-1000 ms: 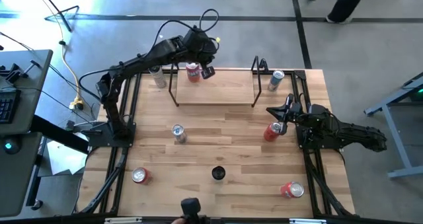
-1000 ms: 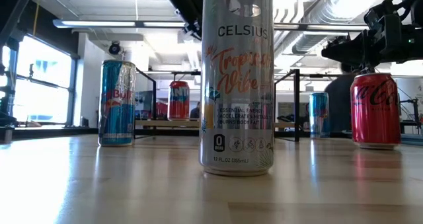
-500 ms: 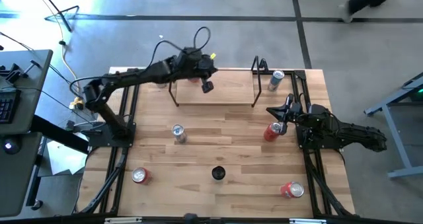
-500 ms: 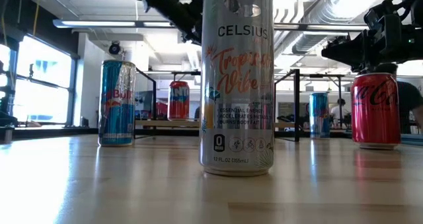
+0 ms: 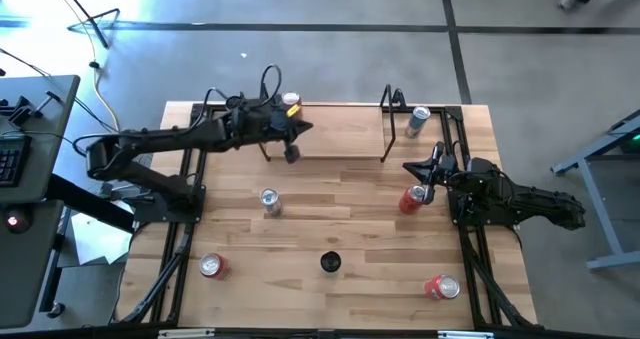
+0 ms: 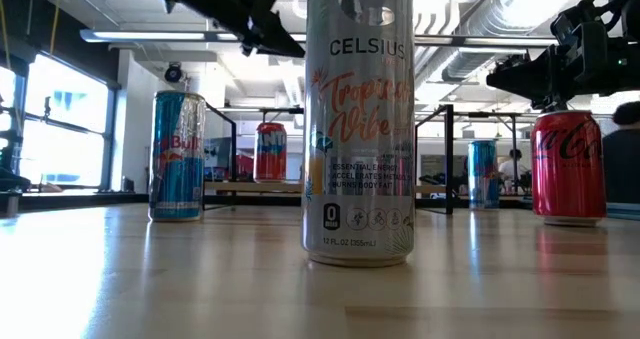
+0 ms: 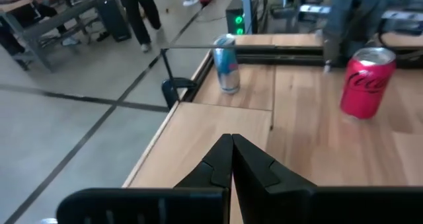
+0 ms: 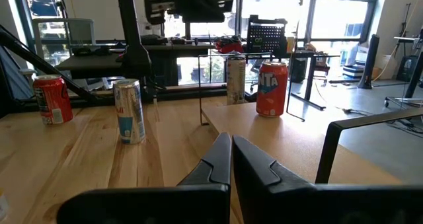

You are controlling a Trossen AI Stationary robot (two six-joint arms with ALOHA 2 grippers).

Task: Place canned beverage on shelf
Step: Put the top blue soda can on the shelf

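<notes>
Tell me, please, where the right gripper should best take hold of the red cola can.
Grip the red cola can around its mid-wall, coming level from the side of the right gripper: it stands upright with bare table around it. That gripper, now shut, must open first.

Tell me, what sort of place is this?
Probably a robotics lab or workshop: two arms are mounted at a wood table with drink cans, exposed ducts run overhead, and desks with gear stand by big windows.
</notes>
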